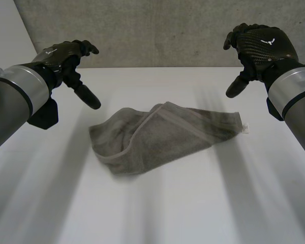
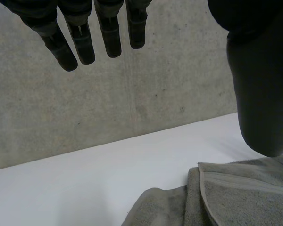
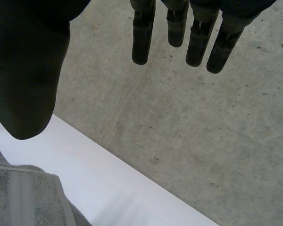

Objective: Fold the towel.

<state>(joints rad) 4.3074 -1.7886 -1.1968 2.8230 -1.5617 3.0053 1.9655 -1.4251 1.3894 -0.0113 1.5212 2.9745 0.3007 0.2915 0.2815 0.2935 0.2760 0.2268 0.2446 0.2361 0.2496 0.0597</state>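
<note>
On the white counter (image 1: 203, 208), near its middle, lies the grey towel (image 1: 162, 134), loosely doubled, with one flap turned over the rest and a small white tag (image 1: 245, 129) at its right corner. Left hand (image 1: 63, 56) and right hand (image 1: 262, 46) hover above it, one to each side, fingers straight, thumbs apart, clear of the cloth. Behind stands a concrete wall (image 1: 157, 30).

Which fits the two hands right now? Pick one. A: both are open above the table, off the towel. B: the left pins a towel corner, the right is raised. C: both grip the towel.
A: the left hand and right hand are raised with fingers relaxed, holding nothing, while the towel lies crumpled on the table between them.
</note>
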